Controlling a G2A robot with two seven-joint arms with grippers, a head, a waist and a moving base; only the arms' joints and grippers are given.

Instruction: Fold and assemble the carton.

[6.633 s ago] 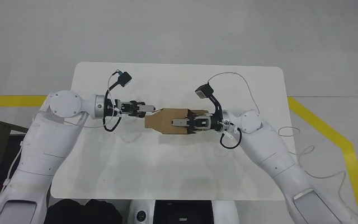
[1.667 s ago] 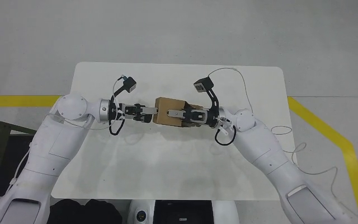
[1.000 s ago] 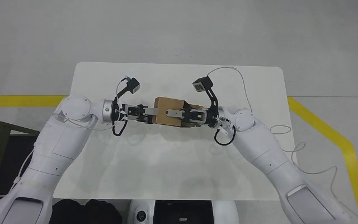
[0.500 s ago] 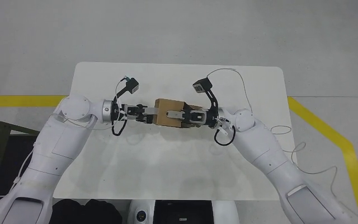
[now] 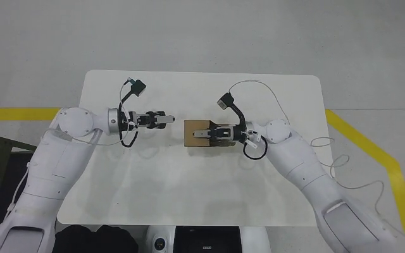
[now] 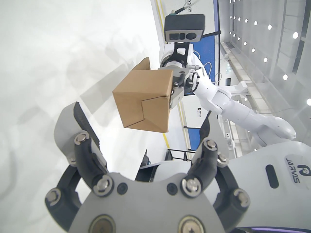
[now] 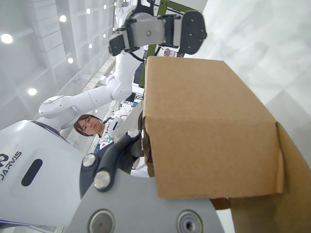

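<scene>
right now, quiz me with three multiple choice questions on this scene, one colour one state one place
1. The carton is: A white; B brown; C blue.
2. The left gripper is: A open; B shut on the carton; C shut on a cable.
3. The carton sits: A in the left gripper; B on the floor; C in the right gripper.

Answers: B, its cardboard faces are brown; A, its fingers are spread, with a gap to the carton; C, the right gripper clamps one end.

L gripper wide open, wrist level, aimed twd R gripper, apart; R gripper clamped on carton.
</scene>
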